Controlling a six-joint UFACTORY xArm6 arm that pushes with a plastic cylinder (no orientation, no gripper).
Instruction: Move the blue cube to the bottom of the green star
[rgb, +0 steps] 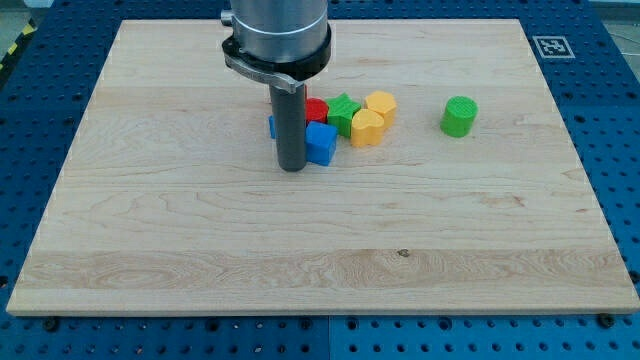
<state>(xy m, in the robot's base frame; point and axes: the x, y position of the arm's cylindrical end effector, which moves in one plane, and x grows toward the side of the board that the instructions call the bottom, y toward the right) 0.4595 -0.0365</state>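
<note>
The blue cube (322, 142) sits on the wooden board (200, 230), just below and left of the green star (343, 112). My tip (292, 167) rests on the board right against the blue cube's left side. The rod hides part of another blue block (272, 127) at its left. A red block (316, 109) shows between the rod and the green star.
Two yellow blocks (368, 128) (381, 104) lie right of the green star, touching it or nearly so. A green cylinder (459, 116) stands apart further to the view's right. A marker tag (552, 45) sits at the board's top right corner.
</note>
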